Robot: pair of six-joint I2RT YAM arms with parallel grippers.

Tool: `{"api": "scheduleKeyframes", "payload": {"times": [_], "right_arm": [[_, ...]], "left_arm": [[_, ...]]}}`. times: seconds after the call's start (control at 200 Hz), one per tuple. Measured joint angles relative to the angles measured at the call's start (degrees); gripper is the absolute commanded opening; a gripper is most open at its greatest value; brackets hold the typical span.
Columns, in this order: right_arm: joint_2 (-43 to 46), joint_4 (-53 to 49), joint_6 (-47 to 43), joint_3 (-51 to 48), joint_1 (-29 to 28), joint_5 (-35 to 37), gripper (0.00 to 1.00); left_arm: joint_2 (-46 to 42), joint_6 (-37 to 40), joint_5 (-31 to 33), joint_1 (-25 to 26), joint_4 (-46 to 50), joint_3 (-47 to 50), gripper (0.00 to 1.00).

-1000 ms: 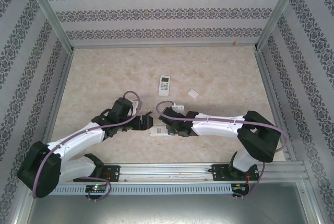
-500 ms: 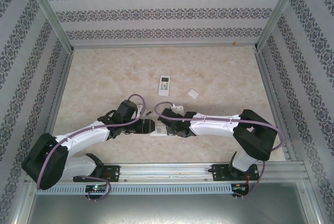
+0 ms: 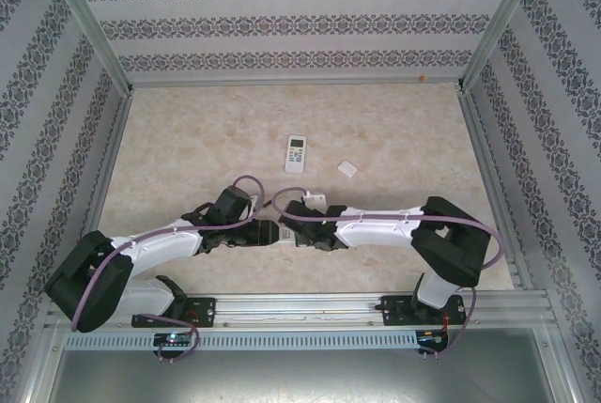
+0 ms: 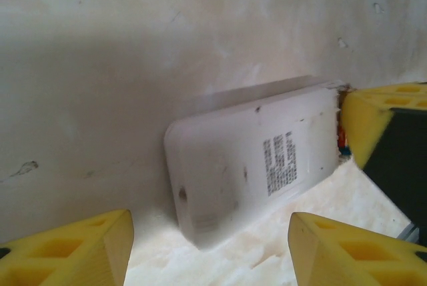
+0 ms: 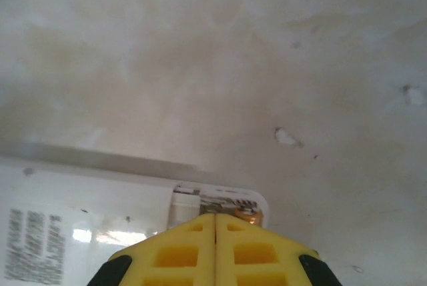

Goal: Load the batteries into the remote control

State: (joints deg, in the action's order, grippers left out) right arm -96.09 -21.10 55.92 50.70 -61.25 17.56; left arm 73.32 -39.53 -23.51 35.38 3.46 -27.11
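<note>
Risk: right gripper [image 5: 215,233], jaws shut and empty, noses the battery [image 5: 247,217] in the right-end bay of the remote [image 4: 247,166]; left gripper [image 4: 210,229] straddles the remote open, not clamping, so a push may skid it.

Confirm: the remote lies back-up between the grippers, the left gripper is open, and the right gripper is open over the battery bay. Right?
No. The right gripper is shut, fingers pressed together over the battery bay; the right wrist view shows it. The rest stands: the remote lies back-up between the grippers and the left gripper is open.
</note>
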Motion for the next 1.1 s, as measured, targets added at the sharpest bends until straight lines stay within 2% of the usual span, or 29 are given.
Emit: {"api": "scheduleKeyframes", "payload": {"times": [0.305, 0.445, 0.649, 0.829, 1.004, 1.099], "right_arm": [[0.33, 0.63, 2.29, -0.63, -1.27, 2.05, 0.07], [1.73, -0.81, 0.28, -0.72, -1.27, 0.83, 0.13], [6.45, -3.56, -3.61, 1.92, -0.35, -1.01, 0.16], [10.78, -4.83, -2.05, 1.79, 0.52, 0.48, 0.22], [9.11, -5.55, 0.13, -0.61, 1.16, 0.35, 0.24], [6.19, -5.64, 0.74, -0.63, 1.14, -0.46, 0.22]], "left_arm": [[-0.07, -1.49, 1.60, 0.37, -0.15, 0.48, 0.62], [-0.17, -1.75, 2.25, 0.68, -0.31, 1.09, 0.62], [-0.17, -1.95, 2.80, 0.68, -0.57, 1.11, 0.62], [-0.20, -1.97, 2.82, 0.68, -0.98, 1.11, 0.62], [-0.55, -1.95, 3.21, 0.68, -1.25, 1.11, 0.66], [-1.01, -1.92, 3.82, 0.68, -1.22, 1.14, 0.69]]}}
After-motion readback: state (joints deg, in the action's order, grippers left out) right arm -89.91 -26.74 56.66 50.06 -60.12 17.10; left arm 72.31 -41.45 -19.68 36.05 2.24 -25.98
